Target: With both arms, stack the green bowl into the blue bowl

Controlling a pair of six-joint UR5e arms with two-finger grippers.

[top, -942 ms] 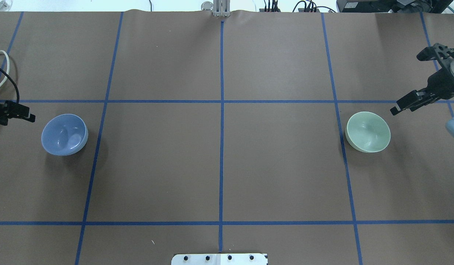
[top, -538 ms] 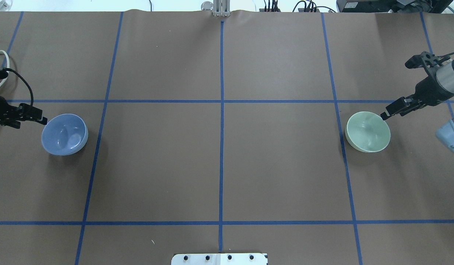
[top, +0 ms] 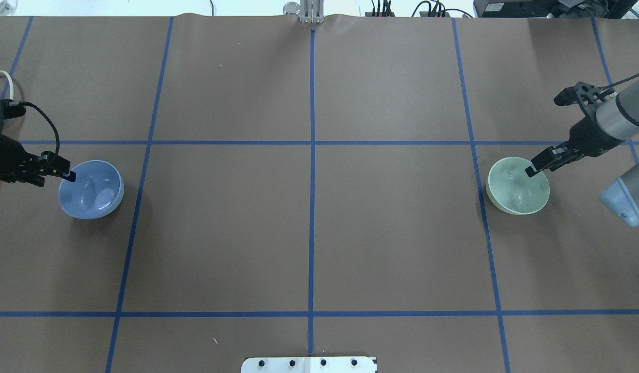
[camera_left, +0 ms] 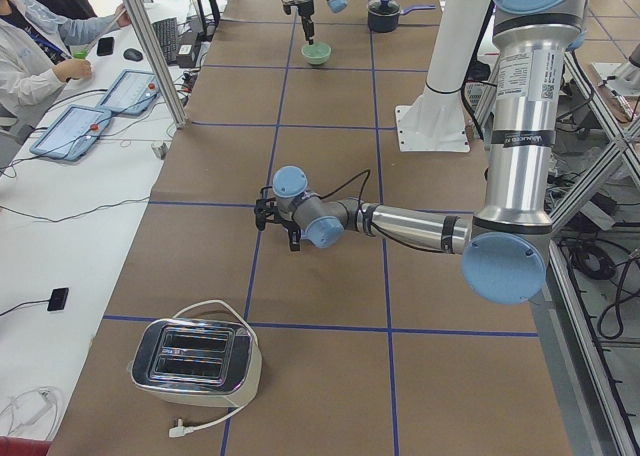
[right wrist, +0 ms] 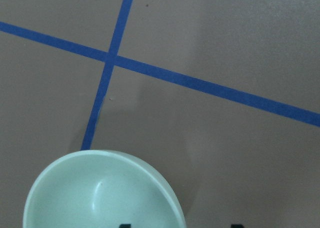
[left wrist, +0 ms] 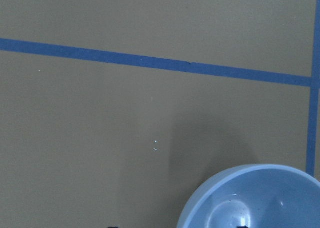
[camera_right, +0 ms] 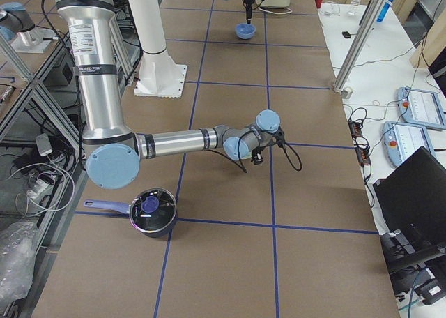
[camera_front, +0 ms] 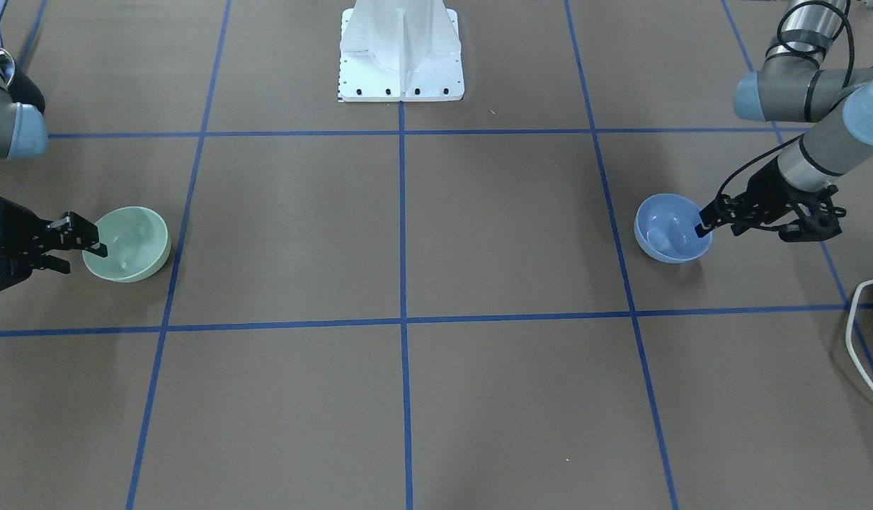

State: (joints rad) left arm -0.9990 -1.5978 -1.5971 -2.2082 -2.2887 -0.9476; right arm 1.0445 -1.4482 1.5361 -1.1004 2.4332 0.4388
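Left tool: it was released, with jaws wide apart. One finger reached over the rim into the blue bowl and the other was outside it. Nothing was grasped.

Blue bowl: it stood upright on the bench, at the far left, well apart from the green bowl. If the inner finger had pressed the wall before the jaws clenched, the glossy bowl could have slid away or tipped.

Blue bowl, later risk: a finger kept inside it could have blocked the place where the green bowl must sit.

Meeting place: it was probably near the middle of the bench. The two tools could have knocked each other there if both came in at one height.

Green bowl: it stood upright on the bench at the far right. A pinch on only one side of a smooth rim was weak, I judged. The bowl could have hung tilted or slipped out during a long carry, and then struck the blue rim instead of nesting.

Right tool: it was released and wide open. In the wrist view the green rim lay between the two fingertips. A shallow bite could have lost the bowl at the lift.
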